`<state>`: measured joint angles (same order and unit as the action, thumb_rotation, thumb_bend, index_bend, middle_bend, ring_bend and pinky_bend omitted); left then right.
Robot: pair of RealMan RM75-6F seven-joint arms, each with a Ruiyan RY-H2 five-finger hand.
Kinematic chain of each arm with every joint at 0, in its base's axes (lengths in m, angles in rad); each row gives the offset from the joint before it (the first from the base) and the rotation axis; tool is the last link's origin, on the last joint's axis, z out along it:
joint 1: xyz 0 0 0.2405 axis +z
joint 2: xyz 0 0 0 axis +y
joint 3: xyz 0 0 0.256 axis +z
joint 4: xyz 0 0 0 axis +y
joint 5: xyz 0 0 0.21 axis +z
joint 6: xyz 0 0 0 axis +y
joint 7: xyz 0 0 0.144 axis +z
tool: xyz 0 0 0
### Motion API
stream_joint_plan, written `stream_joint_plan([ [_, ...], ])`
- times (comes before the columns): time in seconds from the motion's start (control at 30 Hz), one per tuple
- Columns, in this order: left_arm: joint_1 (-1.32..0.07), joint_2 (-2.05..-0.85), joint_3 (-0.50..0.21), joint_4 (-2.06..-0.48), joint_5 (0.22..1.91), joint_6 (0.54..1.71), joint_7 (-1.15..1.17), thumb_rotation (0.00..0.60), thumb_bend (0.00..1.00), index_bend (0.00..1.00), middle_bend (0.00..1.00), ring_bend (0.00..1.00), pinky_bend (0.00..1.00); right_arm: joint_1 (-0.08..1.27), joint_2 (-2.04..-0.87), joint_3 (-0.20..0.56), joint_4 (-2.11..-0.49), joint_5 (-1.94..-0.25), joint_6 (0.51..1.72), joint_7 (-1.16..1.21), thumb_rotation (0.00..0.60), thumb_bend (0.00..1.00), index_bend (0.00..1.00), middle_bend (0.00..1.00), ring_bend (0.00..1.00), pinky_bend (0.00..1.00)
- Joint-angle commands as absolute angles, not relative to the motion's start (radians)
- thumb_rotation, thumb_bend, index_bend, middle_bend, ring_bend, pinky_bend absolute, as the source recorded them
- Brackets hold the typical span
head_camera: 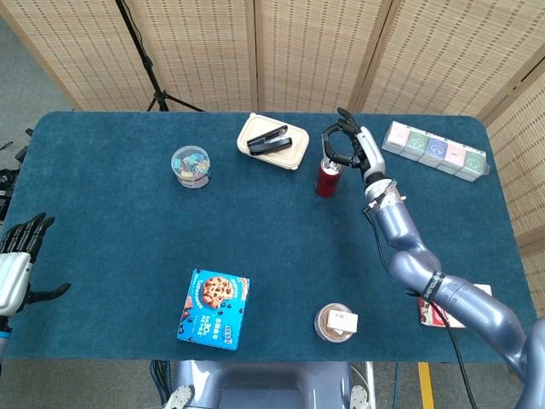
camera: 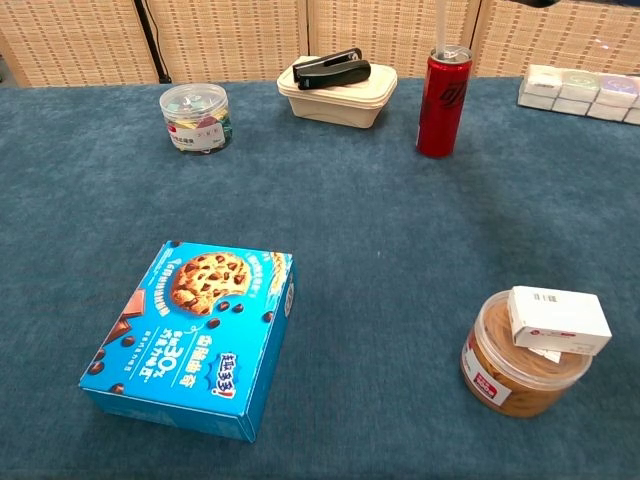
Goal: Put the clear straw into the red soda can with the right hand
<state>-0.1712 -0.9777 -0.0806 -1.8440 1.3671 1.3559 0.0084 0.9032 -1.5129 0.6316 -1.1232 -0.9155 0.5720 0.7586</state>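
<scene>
The right hand (head_camera: 349, 146) hovers directly above the red soda can (head_camera: 327, 175), which stands upright on the counter (head_camera: 128, 230) just beside a beige lidded box (head_camera: 273, 142). Its fingers reach out level, curled well above the can's top, apparently pinching the clear straw (camera: 439, 22), which in the chest view rises straight from the can's opening; the exact contact is too small to confirm. That vertical hold suits guiding the straw down through the small mouth. The left hand (head_camera: 15, 266) rests far off at the counter's edge, fingers spread and holding nothing.
</scene>
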Motion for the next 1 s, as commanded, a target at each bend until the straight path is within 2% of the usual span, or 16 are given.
stream_joint_plan([
  [0.03, -0.172, -0.978, -0.080, -1.844, 1.367, 1.356, 0.010, 0.600, 0.00, 0.00, 0.00, 0.00, 0.00, 0.901, -1.521, 0.624, -1.109, -0.935, 0.571, 0.768, 0.600, 0.55, 0.58, 0.00, 0.00, 0.00],
  [0.83, -0.175, -0.978, -0.080, -1.848, 1.358, 1.350, 0.017, 0.600, 0.00, 0.00, 0.00, 0.00, 0.00, 0.907, -1.563, 0.585, -1.002, -1.000, 0.530, 0.814, 0.600, 0.55, 0.58, 0.00, 0.00, 0.00],
  [1.0, -0.176, -0.978, -0.080, -1.849, 1.357, 1.350, 0.020, 0.600, 0.00, 0.00, 0.00, 0.00, 0.00, 0.908, -1.568, 0.583, -0.987, -1.006, 0.527, 0.821, 0.600, 0.52, 0.51, 0.00, 0.00, 0.00],
])
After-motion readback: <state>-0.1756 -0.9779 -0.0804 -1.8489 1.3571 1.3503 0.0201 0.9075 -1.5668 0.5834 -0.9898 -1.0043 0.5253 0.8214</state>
